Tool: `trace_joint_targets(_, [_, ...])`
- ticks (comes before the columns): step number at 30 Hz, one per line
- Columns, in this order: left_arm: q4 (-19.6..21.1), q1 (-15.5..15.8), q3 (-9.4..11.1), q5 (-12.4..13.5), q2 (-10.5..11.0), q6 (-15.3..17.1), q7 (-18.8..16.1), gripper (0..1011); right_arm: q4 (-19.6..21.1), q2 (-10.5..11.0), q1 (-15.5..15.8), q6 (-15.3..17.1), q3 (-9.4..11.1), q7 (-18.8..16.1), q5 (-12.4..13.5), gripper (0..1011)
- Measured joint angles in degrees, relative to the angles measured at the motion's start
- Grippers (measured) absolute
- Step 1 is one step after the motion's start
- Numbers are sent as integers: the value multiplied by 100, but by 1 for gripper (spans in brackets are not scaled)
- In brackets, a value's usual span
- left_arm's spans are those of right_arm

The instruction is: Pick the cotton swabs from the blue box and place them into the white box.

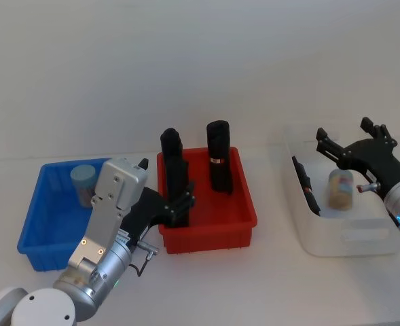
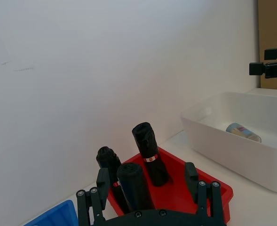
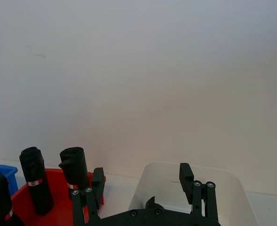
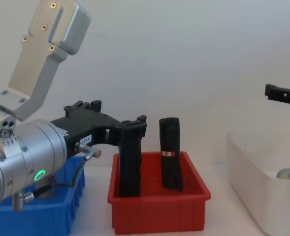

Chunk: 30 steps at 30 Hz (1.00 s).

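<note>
Right hand (image 1: 346, 142) open above swab jar (image 1: 340, 190).

Bright blue box (image 1: 40, 210) on the left, a red bin (image 1: 244, 204) in the middle, a plain white box (image 1: 362, 241) on the right. Black upright items (image 1: 220, 166) wear thin white-and-red bands; the cotton swabs (image 1: 341, 190) show tan-cream under a pale blue-grey lid.

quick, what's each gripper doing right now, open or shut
Left gripper: open, empty, by the red bin.
Right gripper: open, empty, above the white box.
</note>
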<state>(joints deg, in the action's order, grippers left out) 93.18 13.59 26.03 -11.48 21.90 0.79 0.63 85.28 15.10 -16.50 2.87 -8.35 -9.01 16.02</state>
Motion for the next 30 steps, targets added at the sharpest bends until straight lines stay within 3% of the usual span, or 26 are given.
trace_joint_targets(30, [0, 0, 0, 0, 0, 0, 0, 1004, 29, 41, 38, -59, 41, -93, 81, 1002])
